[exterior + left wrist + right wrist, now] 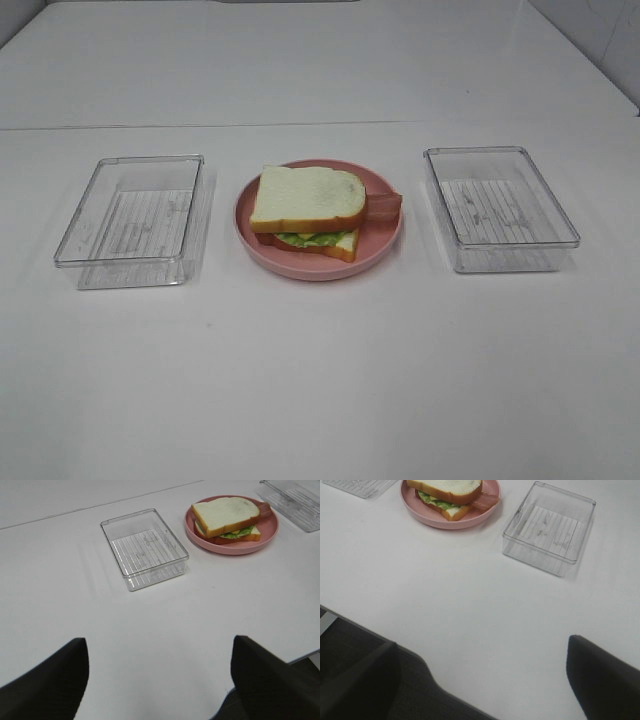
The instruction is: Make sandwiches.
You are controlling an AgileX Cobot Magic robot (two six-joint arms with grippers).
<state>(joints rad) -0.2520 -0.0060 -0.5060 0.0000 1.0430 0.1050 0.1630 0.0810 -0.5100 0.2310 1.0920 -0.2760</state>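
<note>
- Tabletop, white and flat: carries everything shown; its smooth surface means a nudged tray or plate would probably slide rather than stay put.
- Clear rectangular plastic trays, ribbed floors: one to the left of the plate, one to its right, each well apart from it and holding nothing; light and likely to skid if clipped by an arm.
- Round pink plate: the landmark, midway between the trays.
- Sandwich stack: lies on the plate, white bread slices with orange-brown crust above and below, ruffled green lettuce and yellow cheese between, brown bacon strip jutting toward the right tray. The layers look loose; a sideways touch could shear the top slice off.
- Left gripper and right gripper: dark fingers spread wide, holding nothing, both well short of the plate.
</note>
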